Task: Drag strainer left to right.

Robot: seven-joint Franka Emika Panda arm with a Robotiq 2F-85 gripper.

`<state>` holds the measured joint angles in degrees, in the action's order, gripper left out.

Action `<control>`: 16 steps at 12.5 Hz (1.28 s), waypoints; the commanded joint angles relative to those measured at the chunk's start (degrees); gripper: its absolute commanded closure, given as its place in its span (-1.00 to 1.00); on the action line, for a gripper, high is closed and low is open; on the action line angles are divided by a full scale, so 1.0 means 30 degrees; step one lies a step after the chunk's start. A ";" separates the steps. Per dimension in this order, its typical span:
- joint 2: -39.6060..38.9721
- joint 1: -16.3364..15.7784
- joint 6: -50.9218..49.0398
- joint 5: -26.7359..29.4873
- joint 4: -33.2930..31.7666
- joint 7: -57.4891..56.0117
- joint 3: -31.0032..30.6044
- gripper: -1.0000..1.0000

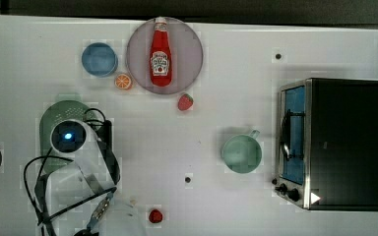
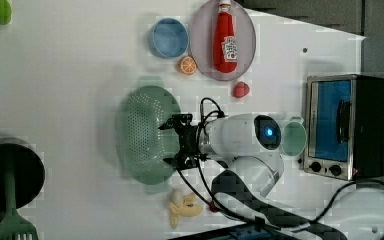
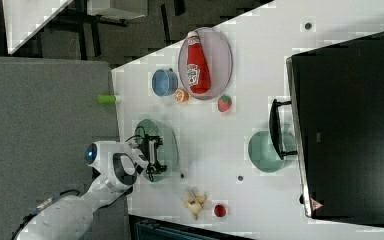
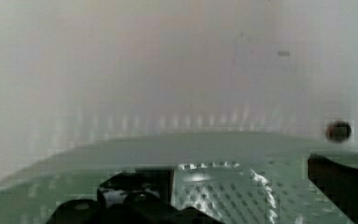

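Note:
The strainer (image 2: 140, 132), a pale green oval basket with small holes, lies on the white table at the top view's left (image 1: 59, 115), partly under my arm. In the left view my gripper (image 2: 169, 142) hangs open over the strainer's rim on the side nearest the mug, its fingers spread along that rim. The wrist view shows the smooth rim and perforated wall (image 4: 214, 196) between my two dark fingertips (image 4: 135, 189). My gripper (image 3: 155, 152) sits over the strainer (image 3: 169, 140) in the right view. I cannot tell whether the fingers touch the rim.
A mint-green mug (image 1: 241, 153) stands beside a toaster oven (image 1: 334, 142) at the top view's right. A plate (image 1: 187, 39) holds a ketchup bottle (image 1: 161, 55), with a blue bowl (image 1: 99, 59), an orange slice (image 1: 123, 81) and a strawberry (image 1: 185, 102) near it.

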<state>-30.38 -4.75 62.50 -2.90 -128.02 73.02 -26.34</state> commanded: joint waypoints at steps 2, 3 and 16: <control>0.0188 -0.0810 0.0997 -0.0083 -0.0043 0.0972 0.0449 -1.00; 0.0213 -0.0808 0.1048 -0.0116 -0.0051 0.0958 0.0467 -1.00; 0.2020 0.1404 0.1081 -0.0715 -0.2327 -0.1023 0.2856 -1.00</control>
<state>-23.75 -2.59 66.30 -4.95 -134.62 73.02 -19.39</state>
